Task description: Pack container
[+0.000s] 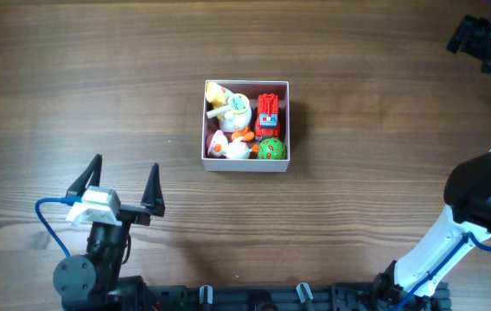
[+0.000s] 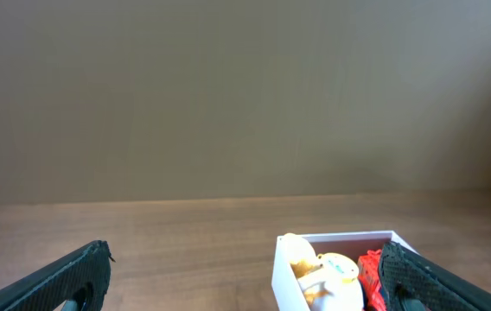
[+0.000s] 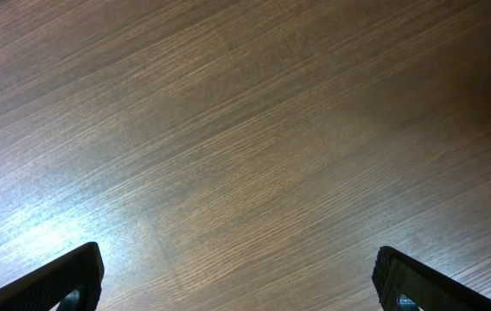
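Right, the container (image 1: 245,165) sits mid-desk (image 1: 98,69) crammed with toys (image 1: 239,111), so left jaws and right jaws hang wide open, empty, well clear, nothing loose to fetch.

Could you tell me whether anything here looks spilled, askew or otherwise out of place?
Nothing stands out. The container sits flat on the table, its toys jumbled but all inside its walls. The left gripper and right gripper are open, empty and apart from it.
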`<state>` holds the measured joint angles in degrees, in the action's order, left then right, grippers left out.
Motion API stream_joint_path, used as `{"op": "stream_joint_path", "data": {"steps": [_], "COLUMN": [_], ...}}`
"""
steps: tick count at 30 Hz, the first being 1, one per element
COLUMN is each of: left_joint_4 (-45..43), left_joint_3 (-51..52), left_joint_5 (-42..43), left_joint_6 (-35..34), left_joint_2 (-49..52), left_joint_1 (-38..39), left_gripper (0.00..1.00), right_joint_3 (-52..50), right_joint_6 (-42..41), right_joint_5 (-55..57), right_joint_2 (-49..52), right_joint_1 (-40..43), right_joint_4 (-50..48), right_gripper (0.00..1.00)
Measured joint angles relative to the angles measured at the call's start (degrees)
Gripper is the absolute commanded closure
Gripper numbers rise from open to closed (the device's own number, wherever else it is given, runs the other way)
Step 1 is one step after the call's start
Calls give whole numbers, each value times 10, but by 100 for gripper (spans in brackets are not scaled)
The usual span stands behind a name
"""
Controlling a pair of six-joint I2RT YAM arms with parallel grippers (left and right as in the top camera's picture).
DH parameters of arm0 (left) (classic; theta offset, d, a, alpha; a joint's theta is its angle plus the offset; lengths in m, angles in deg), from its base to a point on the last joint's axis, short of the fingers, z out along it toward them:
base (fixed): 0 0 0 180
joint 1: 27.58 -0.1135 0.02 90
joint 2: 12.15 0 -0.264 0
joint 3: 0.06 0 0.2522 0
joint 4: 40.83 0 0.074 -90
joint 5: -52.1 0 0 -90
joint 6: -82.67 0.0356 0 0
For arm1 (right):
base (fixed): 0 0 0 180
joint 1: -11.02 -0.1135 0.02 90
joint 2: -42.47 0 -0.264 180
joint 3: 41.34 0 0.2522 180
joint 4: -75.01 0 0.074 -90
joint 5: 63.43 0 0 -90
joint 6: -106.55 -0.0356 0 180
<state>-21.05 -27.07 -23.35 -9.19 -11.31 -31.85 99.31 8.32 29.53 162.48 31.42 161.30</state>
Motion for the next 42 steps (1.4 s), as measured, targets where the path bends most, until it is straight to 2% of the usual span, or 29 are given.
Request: {"op": "stream_joint_path", "data": {"steps": [12,18,22,42], "left_joint_4": [-85,-73,-32,-32], "left_joint_3": [111,127,127,127], "left_joint_5": [3,2,1,1], "left_joint_6": [0,0,0,0], "left_joint_2": [0,0,0,-1], "left_joint_1": [9,9,9,9], "left_gripper": [0,0,0,0], "right_joint_3": [0,0,0,0], "right_joint_6": [0,0,0,0], "right_joint_5": [0,0,0,0], "right_joint_2": [0,0,0,0], "right_joint_1": [0,0,0,0], "right_joint_4": [0,0,0,0], "right_gripper": [0,0,0,0]}}
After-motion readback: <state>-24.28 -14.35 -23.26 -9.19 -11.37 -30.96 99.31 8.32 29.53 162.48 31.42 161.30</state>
